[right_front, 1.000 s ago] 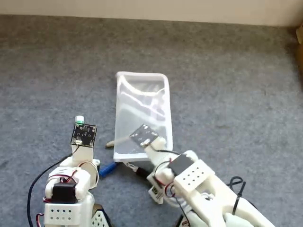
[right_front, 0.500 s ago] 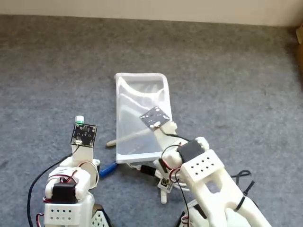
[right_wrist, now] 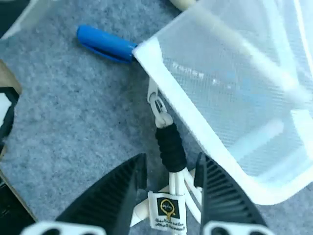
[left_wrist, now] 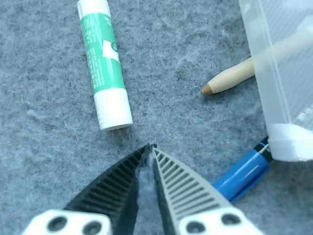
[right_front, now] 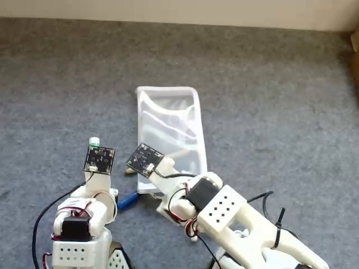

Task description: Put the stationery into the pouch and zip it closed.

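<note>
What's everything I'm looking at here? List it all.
pouch: one, see-through white, mid-mat.
mat: one, grey, covering the table.
zip pull: one, black cord with white tag, pouch's near corner.
pencil: one, pale wood, tip out beside the pouch, rest behind its mesh.
pen: one, blue, at the pouch's near corner.
glue stick: one, green and white, near the pencil tip.
left gripper: one, black and grey, shut, over bare mat.
right gripper: one, black, open, astride the zip pull.

Grey carpet, pale far edge
We see the table covered in grey, felt-like carpet; along its far side runs a pale beige strip.
</note>
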